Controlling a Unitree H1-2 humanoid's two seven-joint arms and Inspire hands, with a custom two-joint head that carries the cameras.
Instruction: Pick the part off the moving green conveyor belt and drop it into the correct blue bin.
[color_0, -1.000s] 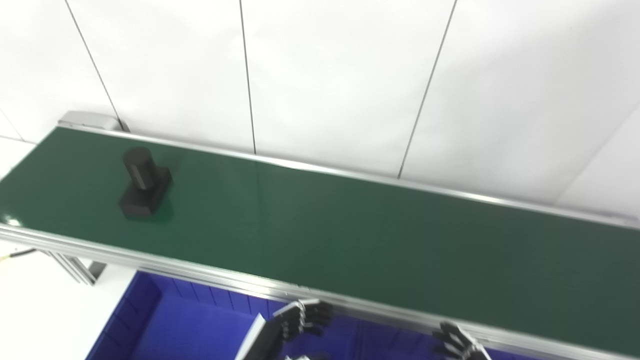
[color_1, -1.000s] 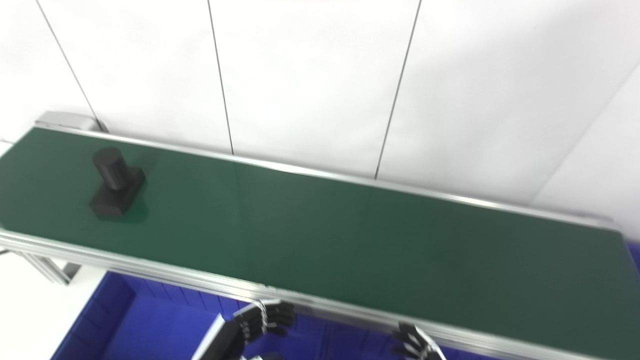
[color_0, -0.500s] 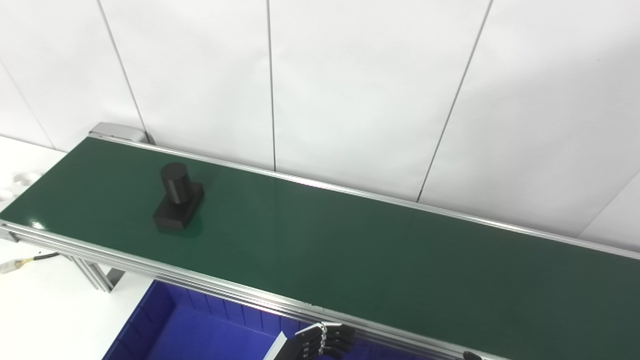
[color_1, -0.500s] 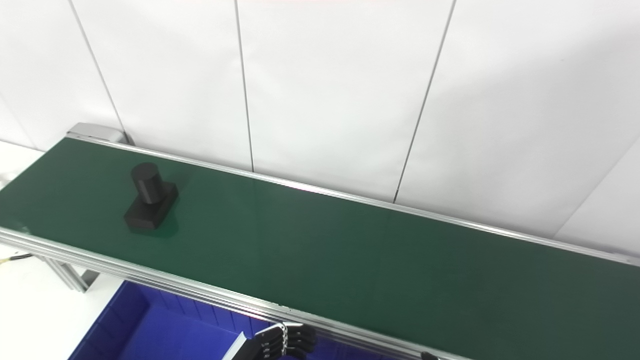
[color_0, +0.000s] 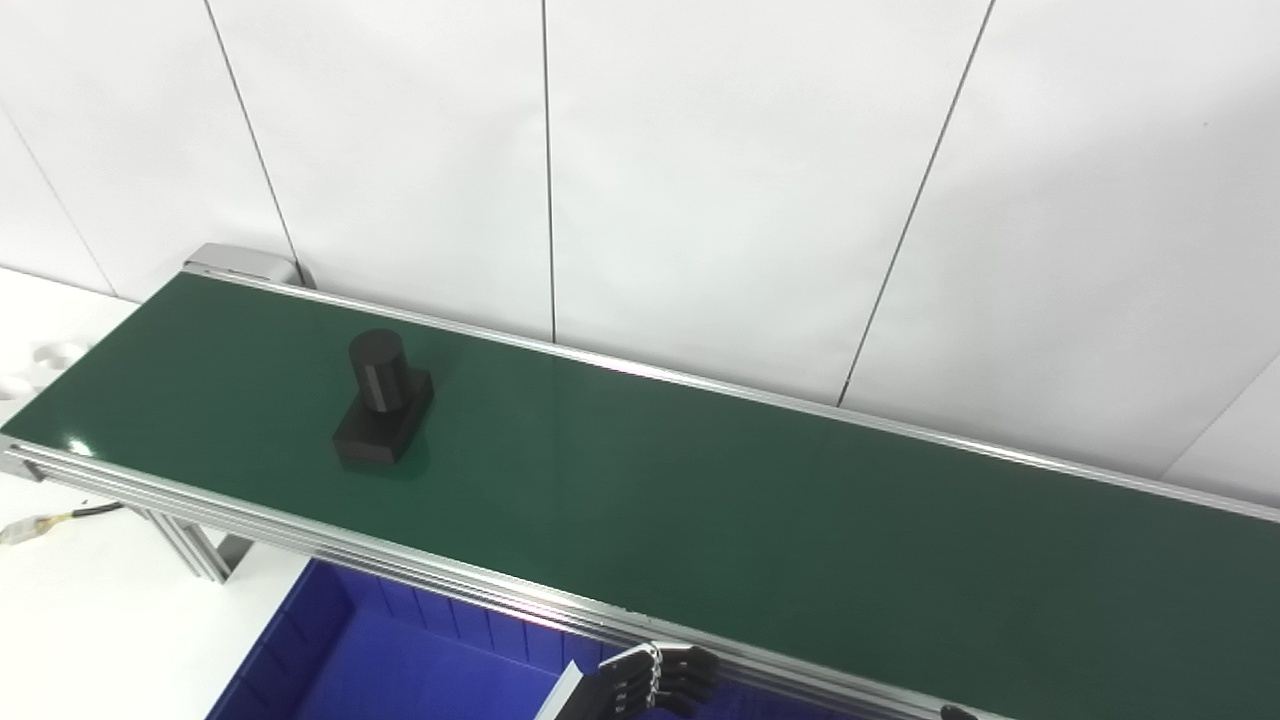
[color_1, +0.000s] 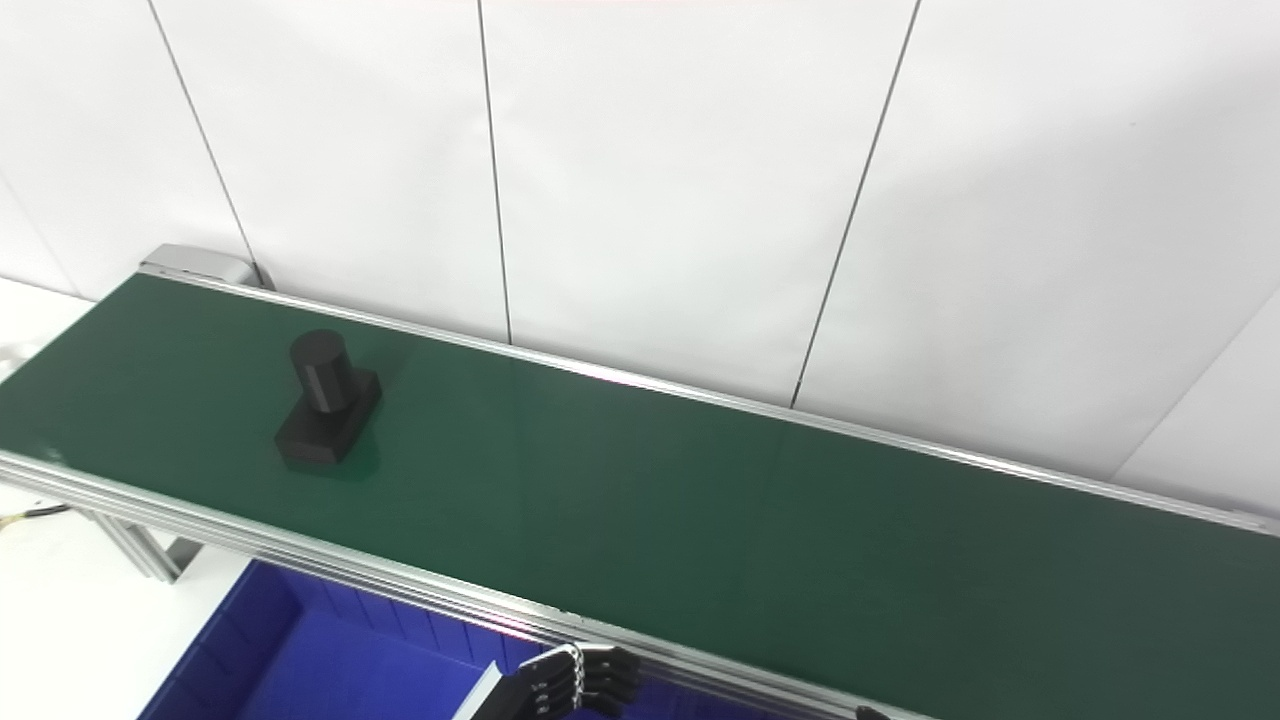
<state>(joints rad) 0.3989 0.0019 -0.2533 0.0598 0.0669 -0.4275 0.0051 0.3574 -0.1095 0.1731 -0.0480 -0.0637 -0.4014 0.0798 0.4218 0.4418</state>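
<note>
Presently, the left hand (color_0: 650, 682) is waiting at the near edge above the blue bin (color_0: 330, 660), fingers curled, holding nothing. The right hand (color_0: 958, 713) is barely showing; state indeterminable. Farther off, the black part (color_0: 382, 415) is sitting near the green conveyor belt's (color_0: 760, 510) left end: seemingly rigid, best gripped by its upright cylinder.

Green conveyor belt (color_0: 700, 500) is seen running diagonally from upper left to lower right, framed by silver aluminium rails. One black part (color_0: 382, 414) is carried on its left stretch: a rectangular base lying flat, topped by an upright cylinder. Rest of belt surface bare.
</note>
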